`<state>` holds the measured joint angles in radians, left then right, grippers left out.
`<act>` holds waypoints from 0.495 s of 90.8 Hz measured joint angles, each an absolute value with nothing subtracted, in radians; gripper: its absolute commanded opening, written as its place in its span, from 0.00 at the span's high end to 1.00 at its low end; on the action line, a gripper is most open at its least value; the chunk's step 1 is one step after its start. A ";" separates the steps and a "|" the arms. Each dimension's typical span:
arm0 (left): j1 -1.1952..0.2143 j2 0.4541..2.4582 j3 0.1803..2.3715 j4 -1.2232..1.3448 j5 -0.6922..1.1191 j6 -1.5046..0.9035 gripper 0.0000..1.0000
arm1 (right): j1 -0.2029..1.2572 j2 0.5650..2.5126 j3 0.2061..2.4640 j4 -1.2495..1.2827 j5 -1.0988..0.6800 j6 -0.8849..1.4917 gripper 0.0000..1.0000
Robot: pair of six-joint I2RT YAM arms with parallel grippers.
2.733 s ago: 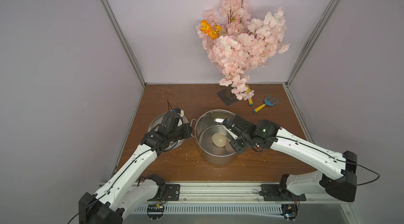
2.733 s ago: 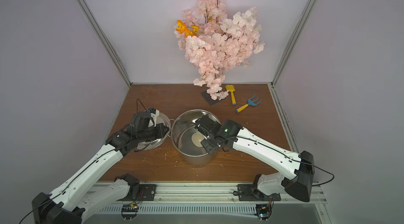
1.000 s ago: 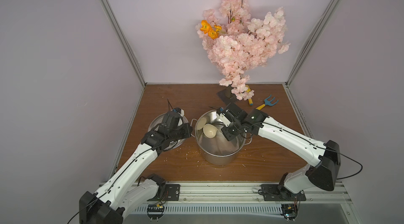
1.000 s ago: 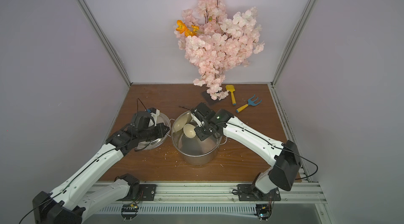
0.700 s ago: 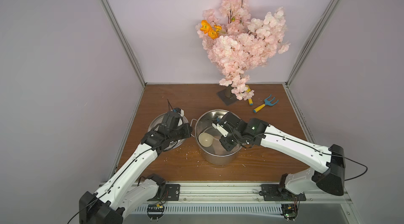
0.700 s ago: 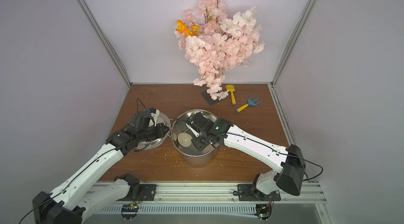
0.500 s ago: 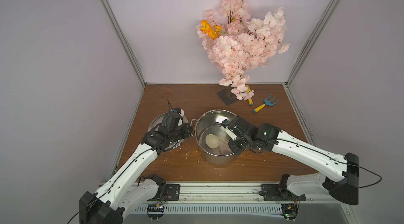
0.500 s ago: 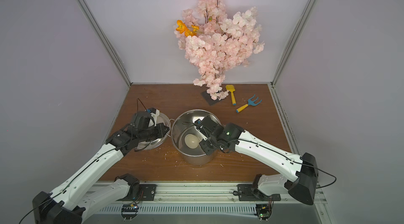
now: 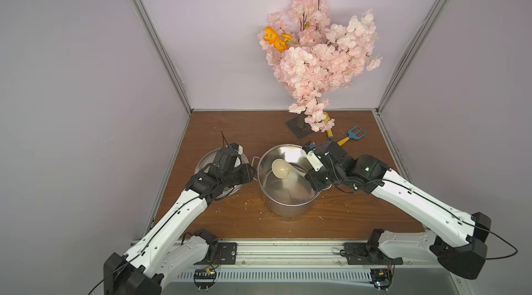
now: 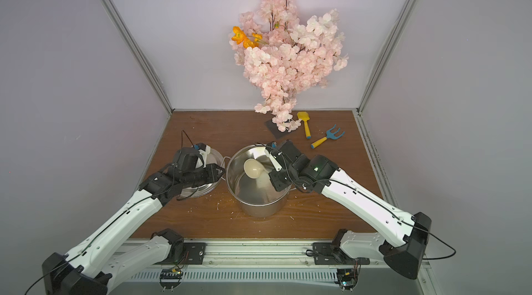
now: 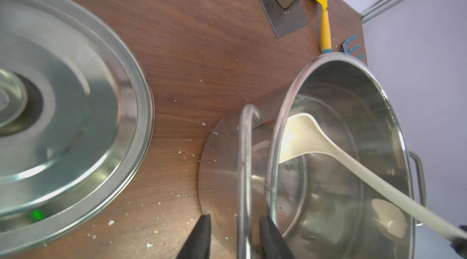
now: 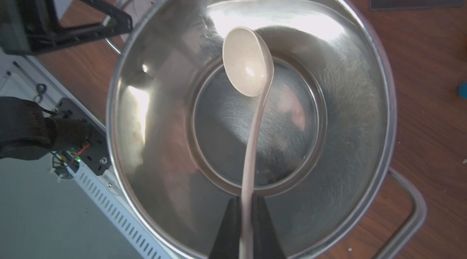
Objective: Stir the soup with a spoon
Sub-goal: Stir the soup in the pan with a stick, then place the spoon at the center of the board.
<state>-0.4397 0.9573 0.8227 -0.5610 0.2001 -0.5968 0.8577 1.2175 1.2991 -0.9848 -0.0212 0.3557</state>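
Two arms are meeting at the steel pot (image 9: pixel 288 207), which is standing on the brown table (image 9: pixel 230 129). The right gripper (image 12: pixel 246 203) is hanging over the pot's rim on its own side, with its jaws pressed together on the slim handle of the cream spoon (image 12: pixel 254 134). The spoon is slanting down into the pot, and its round bowl is sitting inside, near the wall opposite the right gripper. In both top views the bowl is showing pale against the shiny steel. Whether it is touching the wall or the bottom cannot be told.

The left gripper (image 11: pixel 235 217) is waiting at the loop handle on the other side of the pot. Its fingers (image 11: pixel 199 237) are standing apart, one outside the loop and one between the loop and the pot wall, with a gap showing by the outer one.

The round lid (image 11: pixel 75 118) is lying flat on the table just beside the pot, under the left arm. Beyond the pot, toward the back wall, a blue rake (image 10: pixel 328 136) and a yellow shovel (image 10: pixel 305 126) are lying near a pink blossom tree (image 9: pixel 316 63). Pale crumbs are lying scattered around the pot's base.
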 measured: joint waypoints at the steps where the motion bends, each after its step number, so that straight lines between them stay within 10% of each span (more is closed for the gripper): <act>1: -0.440 0.956 0.823 -0.561 0.201 -0.600 0.50 | 0.857 1.215 1.301 -0.983 -0.023 0.356 1.00; 45: -0.440 0.909 0.870 -0.575 0.186 -0.592 0.11 | 0.769 0.948 1.287 -0.971 -0.045 0.429 1.00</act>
